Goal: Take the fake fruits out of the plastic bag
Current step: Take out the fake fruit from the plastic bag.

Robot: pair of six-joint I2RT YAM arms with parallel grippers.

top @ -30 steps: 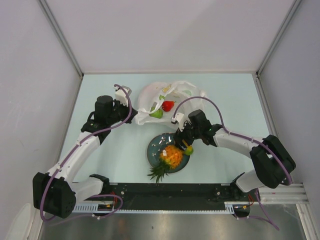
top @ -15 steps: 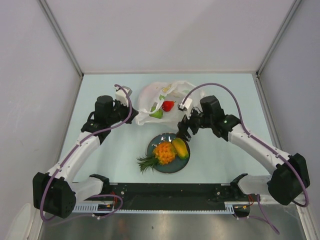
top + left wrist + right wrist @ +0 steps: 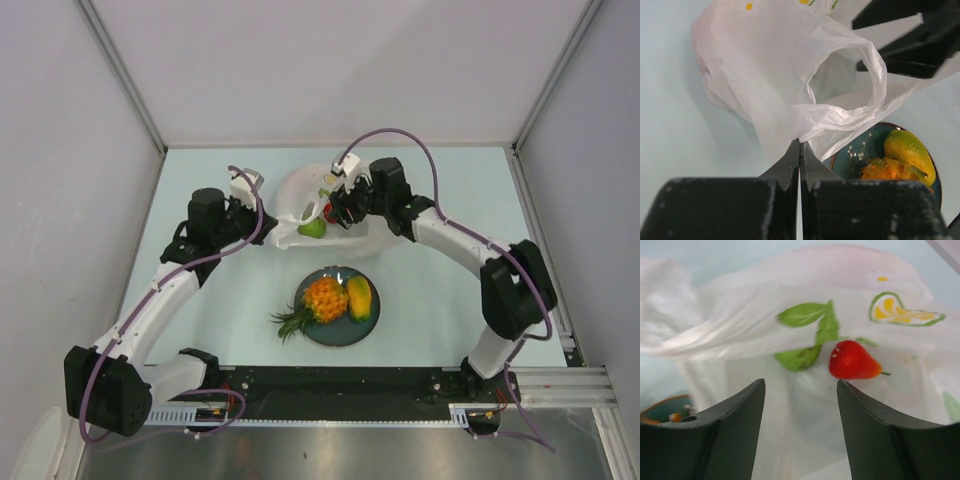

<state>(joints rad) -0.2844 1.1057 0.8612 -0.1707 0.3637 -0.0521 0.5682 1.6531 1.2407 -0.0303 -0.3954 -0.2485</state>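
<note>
Plainly thin and crinkly, the plastic bag (image 3: 295, 195) is translucent white with small yellow-and-green prints. It lies toward the far edge of the tabletop (image 3: 430, 310), about midway between the side edges. Inside it show a red fruit (image 3: 331, 212) and a green fruit (image 3: 313, 229). Nearer the near edge sits a dark blue-grey plate (image 3: 340, 335). It carries the pineapple (image 3: 325, 298), whose green crown hangs over the plate's left rim, and the yellow mango-like fruit (image 3: 360, 296) just beside it on the right.

The left gripper (image 3: 799, 147) has its fingers pressed together on a fold of film at the bag's near left corner. Its wrist view shows this pinch closely, along with a loop handle (image 3: 875, 75) standing open, which the overhead view does not make out. The right gripper (image 3: 800, 405) hangs over the bag's mouth with its jaws apart and nothing between them. Only its wrist view shows the red fruit's glossy, pear-like shape and small stem, lying on the film just past one fingertip. Whether the blurred green shape beside it is the green fruit or a print, I cannot tell.
</note>
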